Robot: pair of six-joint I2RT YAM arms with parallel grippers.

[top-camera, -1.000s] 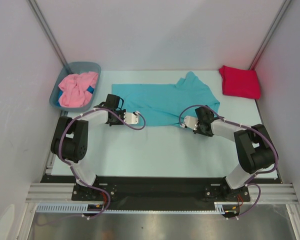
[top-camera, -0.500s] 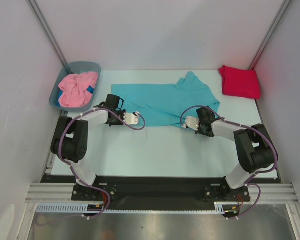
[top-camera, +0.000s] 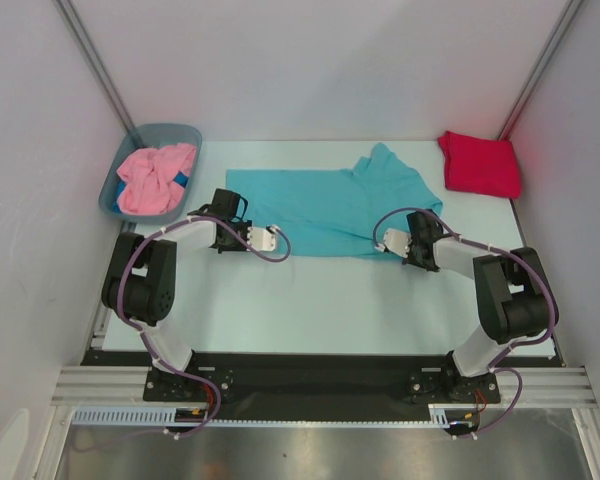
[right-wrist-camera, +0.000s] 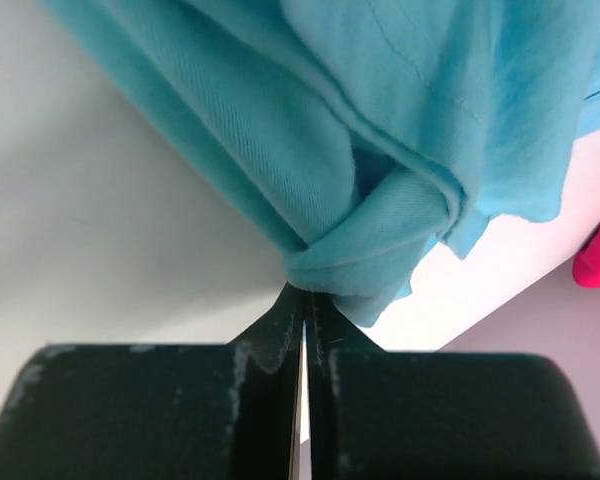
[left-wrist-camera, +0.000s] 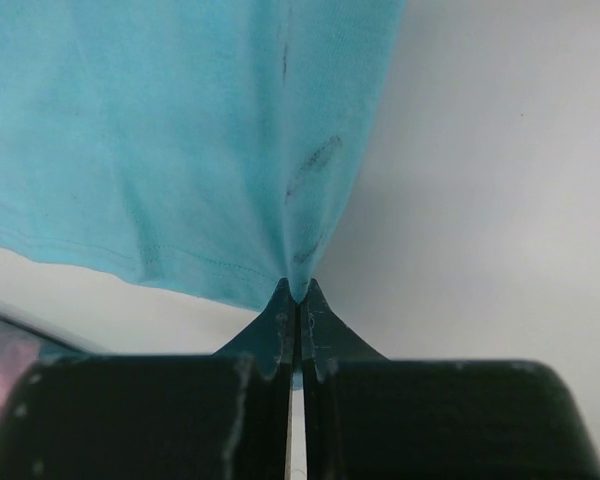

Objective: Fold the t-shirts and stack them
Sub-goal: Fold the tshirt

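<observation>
We pinch both near corners of the turquoise soft cloth t-shirt.
Left fingers and right fingers clench its near edge; it lies beyond them, long axis left-right on the tabletop.

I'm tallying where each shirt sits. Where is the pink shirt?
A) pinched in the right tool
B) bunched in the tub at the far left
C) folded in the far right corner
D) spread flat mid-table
B: the pink shirt lies crumpled inside the tub, while the turquoise shirt is spread out and the red shirt sits folded.
</observation>
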